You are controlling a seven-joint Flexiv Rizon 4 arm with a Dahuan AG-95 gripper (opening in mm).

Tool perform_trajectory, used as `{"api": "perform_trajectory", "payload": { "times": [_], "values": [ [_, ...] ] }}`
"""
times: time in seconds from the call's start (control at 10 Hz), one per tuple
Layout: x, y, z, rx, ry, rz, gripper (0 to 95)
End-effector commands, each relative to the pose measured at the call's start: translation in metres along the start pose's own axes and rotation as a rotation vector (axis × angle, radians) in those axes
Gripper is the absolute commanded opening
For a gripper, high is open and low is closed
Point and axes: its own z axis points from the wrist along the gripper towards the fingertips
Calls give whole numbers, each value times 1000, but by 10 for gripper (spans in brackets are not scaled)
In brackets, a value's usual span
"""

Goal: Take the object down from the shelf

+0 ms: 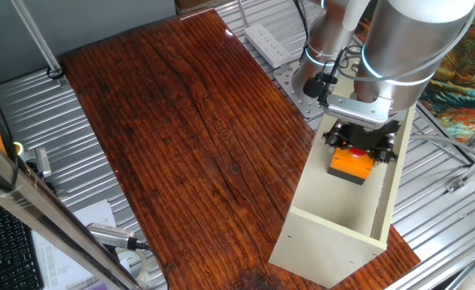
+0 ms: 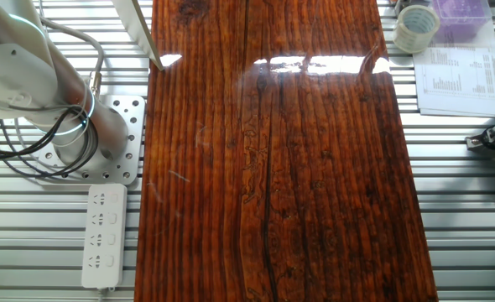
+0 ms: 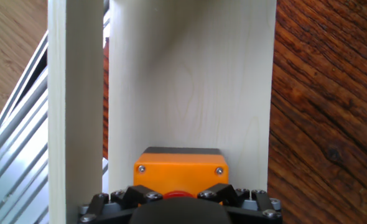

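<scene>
The orange box (image 1: 351, 166) with its red button sits inside the long cream shelf (image 1: 334, 217), near the shelf's far end. My gripper (image 1: 358, 147) is right over the box, with its black fingers down on both sides of the button. In the hand view the orange box (image 3: 180, 176) fills the bottom centre between the shelf's walls (image 3: 74, 106). My gripper (image 3: 178, 194) has its finger blocks at the red button's left and right sides, and the red button (image 3: 178, 193) shows between them. The other fixed view shows neither the box nor the shelf.
The shelf stands along the right edge of the dark wooden table (image 1: 189, 137). A white power strip (image 1: 268, 42) lies by the arm's base plate. A tape roll (image 2: 417, 28) and papers (image 2: 459, 80) lie off the table's side across from the shelf.
</scene>
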Motion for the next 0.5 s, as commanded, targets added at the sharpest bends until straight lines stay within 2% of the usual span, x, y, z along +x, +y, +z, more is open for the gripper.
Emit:
{"api": "perform_trajectory", "payload": {
  "times": [0.1,0.3,0.5],
  "values": [
    [0,-3,-4,0,6,-6,0],
    [-2,-17,-19,-9,19,-19,0],
    [-7,-31,-35,4,28,6,0]
  ]
}}
